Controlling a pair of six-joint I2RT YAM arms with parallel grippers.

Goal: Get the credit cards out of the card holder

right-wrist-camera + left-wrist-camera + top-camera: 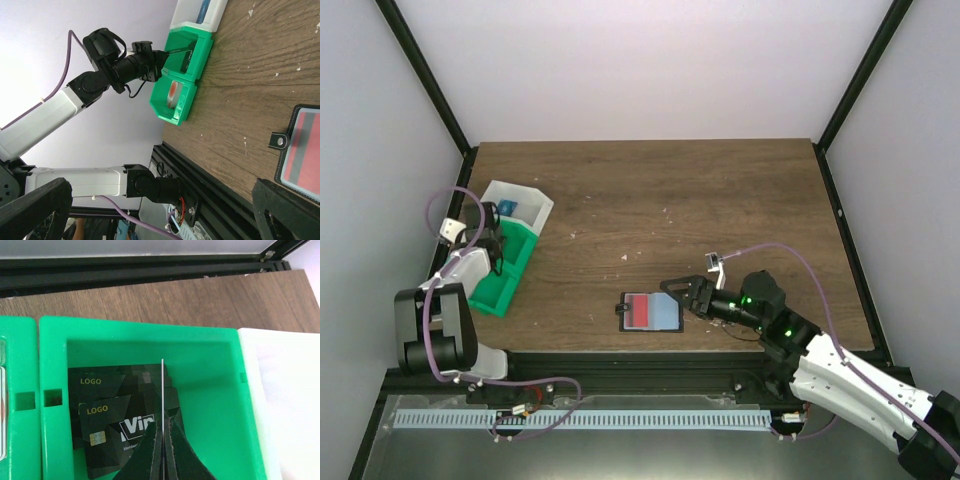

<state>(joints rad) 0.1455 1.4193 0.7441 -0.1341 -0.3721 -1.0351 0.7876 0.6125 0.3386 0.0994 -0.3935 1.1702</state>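
Observation:
The card holder (652, 312) lies open and flat near the table's front edge, black-rimmed, with a reddish credit card (640, 311) on its left half and a grey-blue panel on the right. In the right wrist view the holder (296, 170) sits at the right edge. My right gripper (685, 295) stands open just right of the holder, nothing between its fingers (287, 207). My left gripper (163, 432) is shut on a thin card (163, 385) seen edge-on, above a compartment of the green bin (215, 390). Two black credit cards (115, 425) lie in that compartment.
The green bin (490, 298) stands at the table's left with a white bin (517, 203) joined behind it. The green bin's other compartment (171, 90) holds a white card with a red mark. A black frame rail (650, 362) runs along the front edge.

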